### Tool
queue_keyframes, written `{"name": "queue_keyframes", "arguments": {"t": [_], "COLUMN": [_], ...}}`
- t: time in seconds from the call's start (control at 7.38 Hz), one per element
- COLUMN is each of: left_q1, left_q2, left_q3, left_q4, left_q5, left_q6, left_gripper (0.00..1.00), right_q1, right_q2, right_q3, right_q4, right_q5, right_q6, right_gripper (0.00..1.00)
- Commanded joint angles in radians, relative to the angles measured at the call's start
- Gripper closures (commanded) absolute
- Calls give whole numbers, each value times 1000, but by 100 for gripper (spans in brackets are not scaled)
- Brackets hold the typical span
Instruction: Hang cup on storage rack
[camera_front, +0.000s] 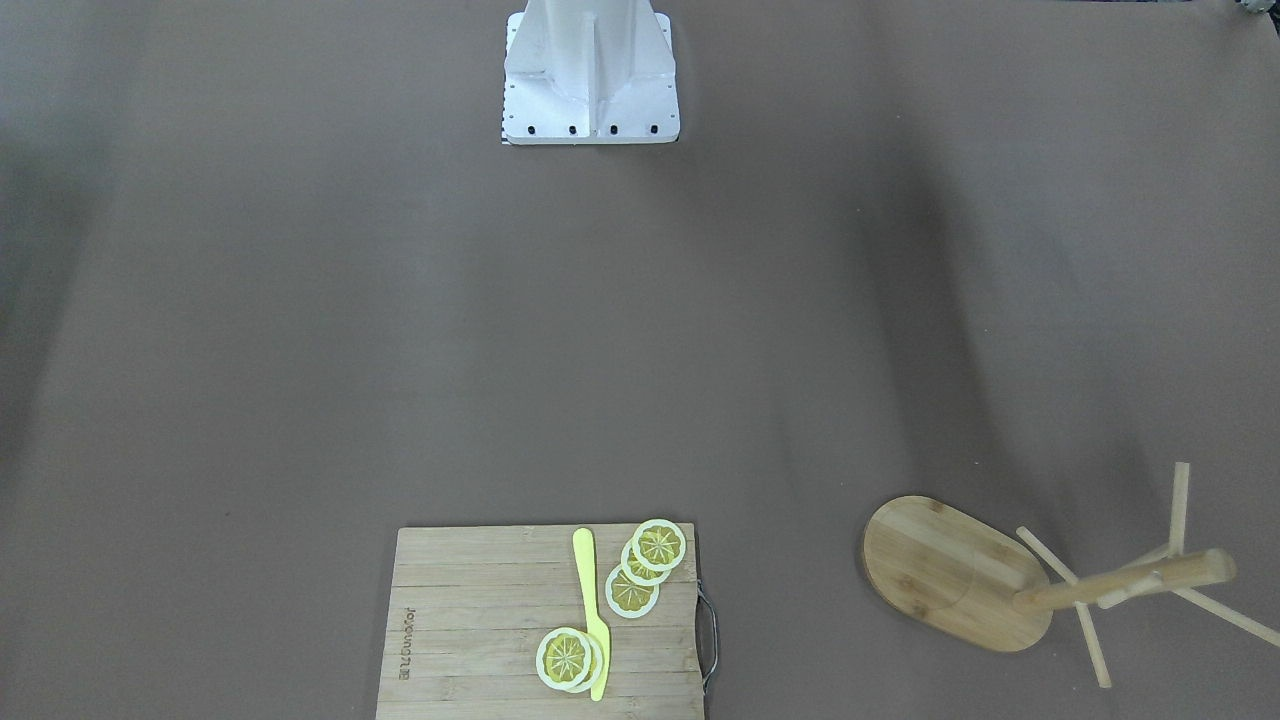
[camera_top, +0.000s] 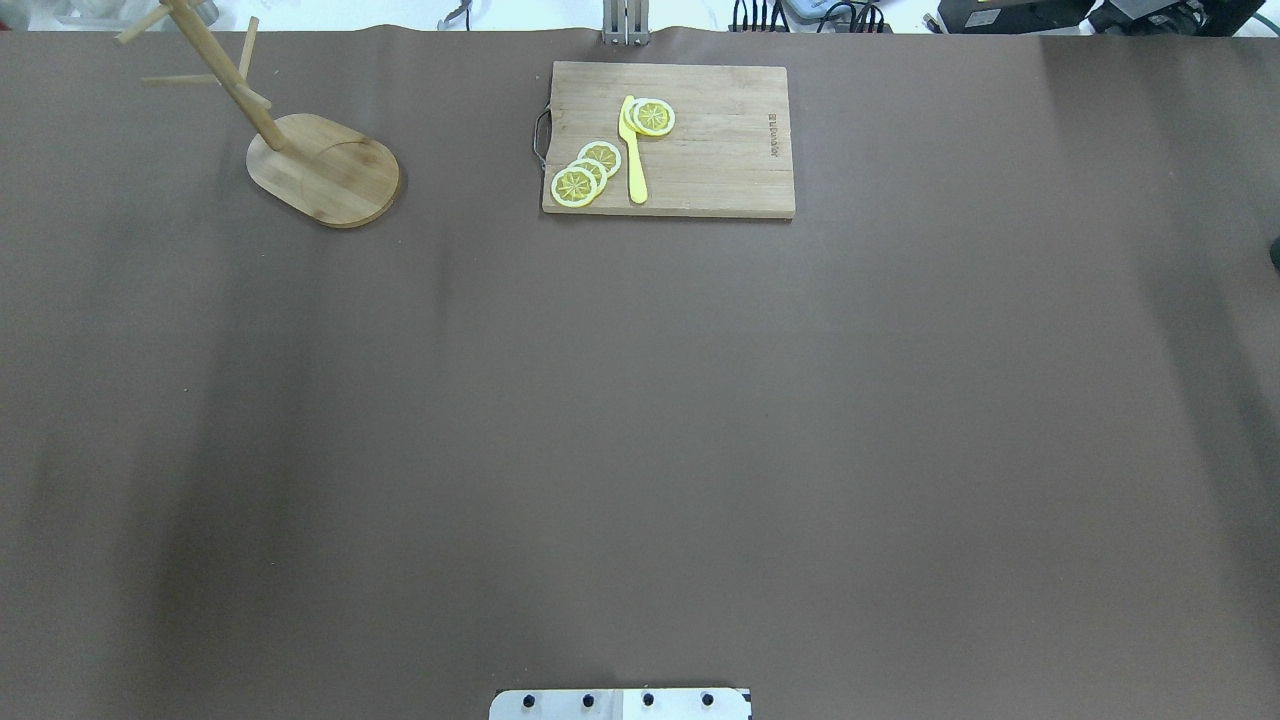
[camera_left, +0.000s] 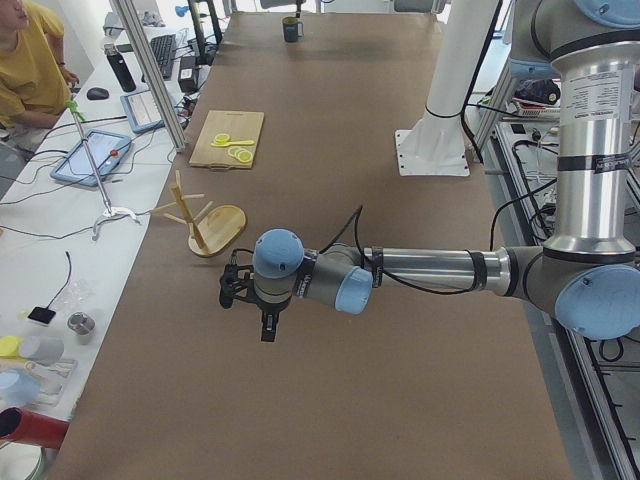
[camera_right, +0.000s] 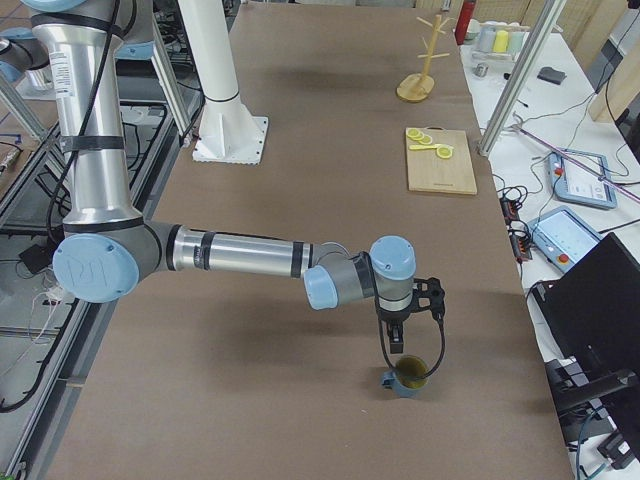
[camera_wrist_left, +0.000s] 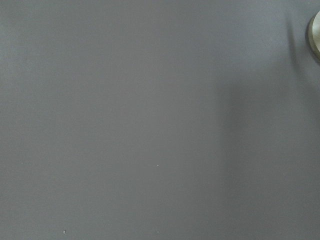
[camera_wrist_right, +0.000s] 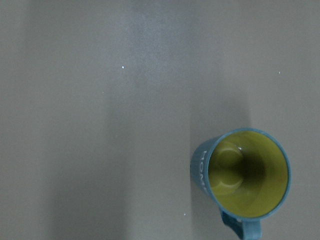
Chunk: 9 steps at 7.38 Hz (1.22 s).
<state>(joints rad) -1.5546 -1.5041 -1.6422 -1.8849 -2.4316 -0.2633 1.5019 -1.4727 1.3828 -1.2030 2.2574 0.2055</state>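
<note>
The cup (camera_wrist_right: 247, 180) stands upright on the brown table, yellow-olive inside, with its handle toward the bottom of the right wrist view. In the exterior right view my right gripper (camera_right: 395, 342) hangs just above the cup (camera_right: 407, 377), apart from it; I cannot tell if it is open. The storage rack (camera_top: 325, 170) stands at the far left of the table, its pegs bare, and it also shows in the front-facing view (camera_front: 950, 575). My left gripper (camera_left: 268, 333) hovers over the table near the rack (camera_left: 205, 228); I cannot tell its state.
A bamboo cutting board (camera_top: 670, 140) with several lemon slices (camera_top: 585, 175) and a yellow knife (camera_top: 633, 150) lies at the far middle of the table. The robot's white base (camera_front: 590, 75) stands at the near edge. An operator (camera_left: 30, 70) sits beside the table.
</note>
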Motion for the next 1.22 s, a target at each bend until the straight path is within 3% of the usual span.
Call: {"name": "queue_keyframes", "arguments": {"t": [0.0, 1.08], "left_q1": [-1, 2], "left_q2": [1, -7], "left_q3": [-25, -31], "left_q4": [-3, -20], "left_q5": [0, 3], "left_q6": [-49, -96], "left_gripper": [2, 2], "right_q1": [14, 41], "right_q2": [99, 166], "right_q3": [-167, -379], "right_q4": [3, 6], "right_q5": [1, -12], "right_q6": [-43, -140], "right_gripper": [15, 24]}}
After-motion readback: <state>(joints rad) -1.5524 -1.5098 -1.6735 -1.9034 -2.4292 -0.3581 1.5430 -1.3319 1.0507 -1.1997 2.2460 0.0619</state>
